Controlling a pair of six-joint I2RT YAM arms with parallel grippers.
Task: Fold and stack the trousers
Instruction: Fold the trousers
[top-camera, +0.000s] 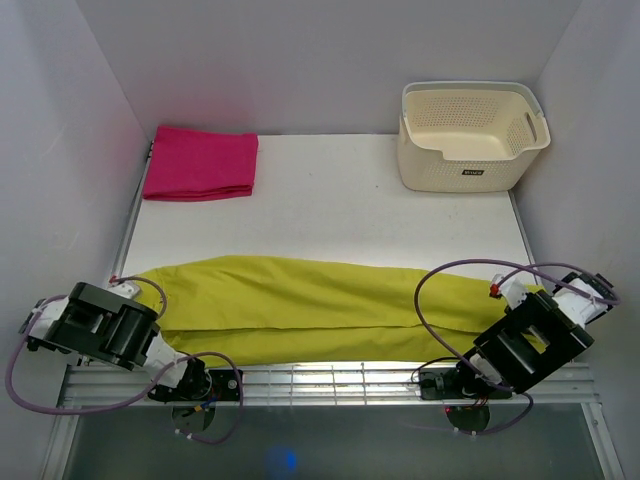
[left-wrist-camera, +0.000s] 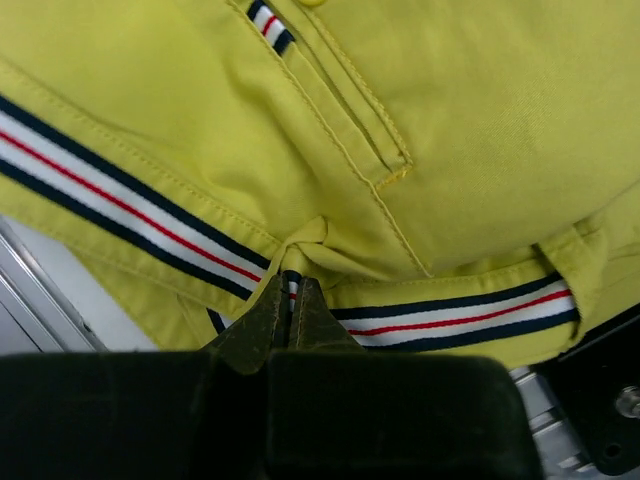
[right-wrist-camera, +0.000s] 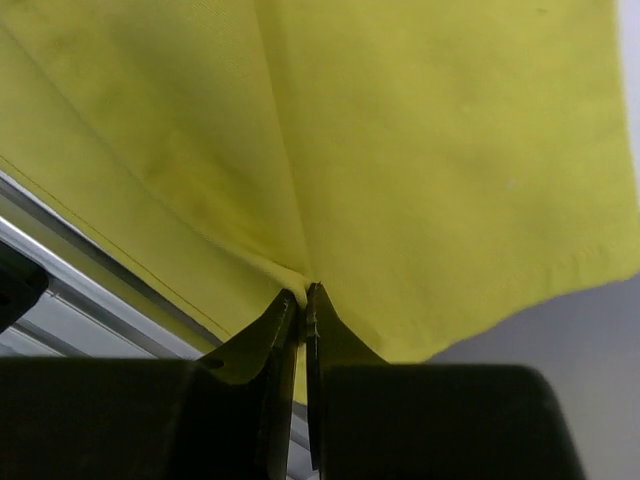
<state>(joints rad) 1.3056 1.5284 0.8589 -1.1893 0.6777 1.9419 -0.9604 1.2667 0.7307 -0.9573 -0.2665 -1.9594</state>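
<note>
The trousers (top-camera: 300, 300) are pinched at both ends, waistband in the left hand (left-wrist-camera: 293, 312), hem end in the right hand (right-wrist-camera: 303, 305), presumably so one end can be folded over the other.

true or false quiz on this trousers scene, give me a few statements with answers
1. The left gripper is shut on the striped band of the trousers. True.
2. The right gripper hangs open above the table. False: it is shut on the trousers' plain yellow-green cloth.
3. The pink cloth lies folded at the far left corner. True.
4. The trousers lie in the basket. False: they lie stretched along the table's near edge, and the basket stands at the far right.
</note>
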